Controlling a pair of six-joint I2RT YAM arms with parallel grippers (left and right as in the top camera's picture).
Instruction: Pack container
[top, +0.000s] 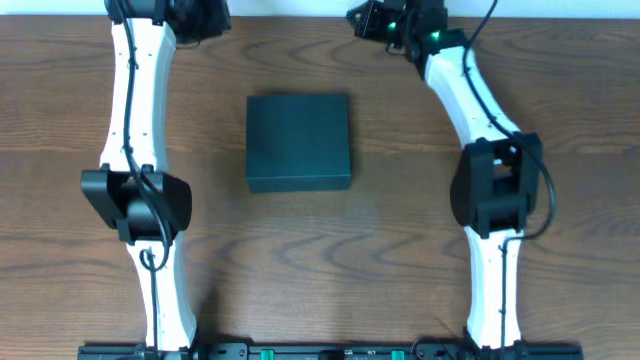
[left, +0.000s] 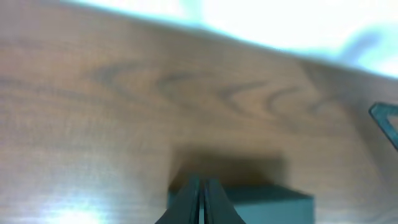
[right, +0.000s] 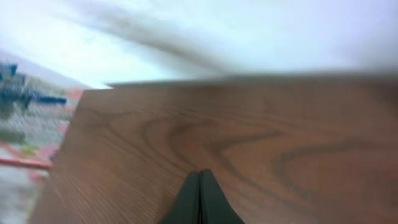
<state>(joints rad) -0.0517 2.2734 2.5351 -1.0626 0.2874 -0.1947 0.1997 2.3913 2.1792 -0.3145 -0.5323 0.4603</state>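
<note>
Dark-teal shallow cardboard container (top: 299, 141), lid shut. Left gripper (left: 201, 199) & right gripper (right: 200, 196) pressed together, empty. Risk: closed approach shoves container w/o lifting flap.

Overhead cam straight down on table (top: 390, 260), wrist cams low, close, facing far edge

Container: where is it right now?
In the overhead view the container lies flat on the table, roughly mid-table, between the left arm and the right arm, nearer the left one.
</note>
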